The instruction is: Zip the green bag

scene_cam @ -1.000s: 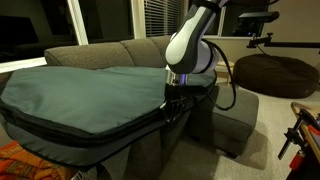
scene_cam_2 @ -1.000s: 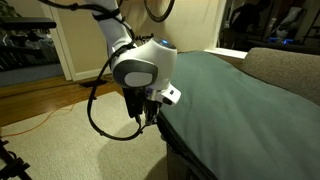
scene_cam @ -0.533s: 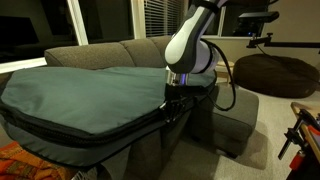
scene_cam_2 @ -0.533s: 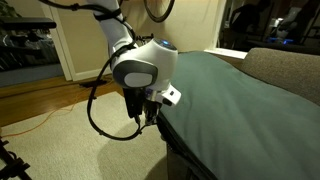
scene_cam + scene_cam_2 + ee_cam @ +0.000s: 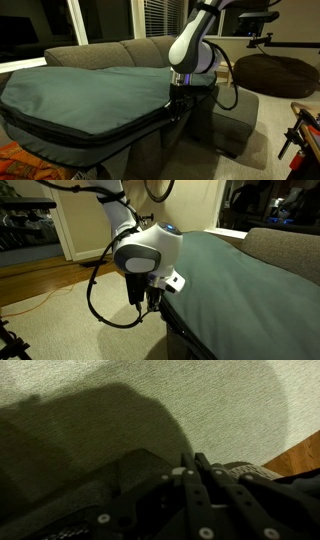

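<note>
Here the pincer (image 5: 172,109) presses low against the dark zipper band (image 5: 112,128) at the near edge of the green bag (image 5: 90,88). Its fingers look close together, but whether they grip anything cannot be told. The bag lies flat across the grey sofa (image 5: 108,52).

Green bag (image 5: 85,90): big, flat, padded teal, lay across grey sofa (image 5: 112,52); dark zipper band (image 5: 92,127) along edge, approx. 6 o'clock.
</note>
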`<move>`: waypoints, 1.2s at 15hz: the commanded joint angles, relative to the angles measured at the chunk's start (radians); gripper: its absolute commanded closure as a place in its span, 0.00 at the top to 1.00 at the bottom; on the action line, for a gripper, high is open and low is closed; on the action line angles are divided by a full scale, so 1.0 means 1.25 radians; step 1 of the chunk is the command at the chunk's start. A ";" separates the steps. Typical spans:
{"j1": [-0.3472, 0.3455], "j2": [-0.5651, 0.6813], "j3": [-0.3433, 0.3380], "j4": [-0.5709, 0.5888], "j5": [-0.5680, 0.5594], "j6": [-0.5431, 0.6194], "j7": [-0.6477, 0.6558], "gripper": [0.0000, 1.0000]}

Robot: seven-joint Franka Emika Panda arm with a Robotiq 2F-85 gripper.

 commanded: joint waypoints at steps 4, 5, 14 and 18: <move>-0.081 -0.013 -0.054 -0.022 0.003 -0.019 -0.047 0.04; -0.085 -0.009 -0.054 -0.020 0.003 -0.019 -0.048 0.04; -0.086 -0.009 -0.053 -0.016 0.004 -0.025 -0.049 0.04; -0.087 -0.006 -0.056 -0.014 0.003 -0.028 -0.048 0.04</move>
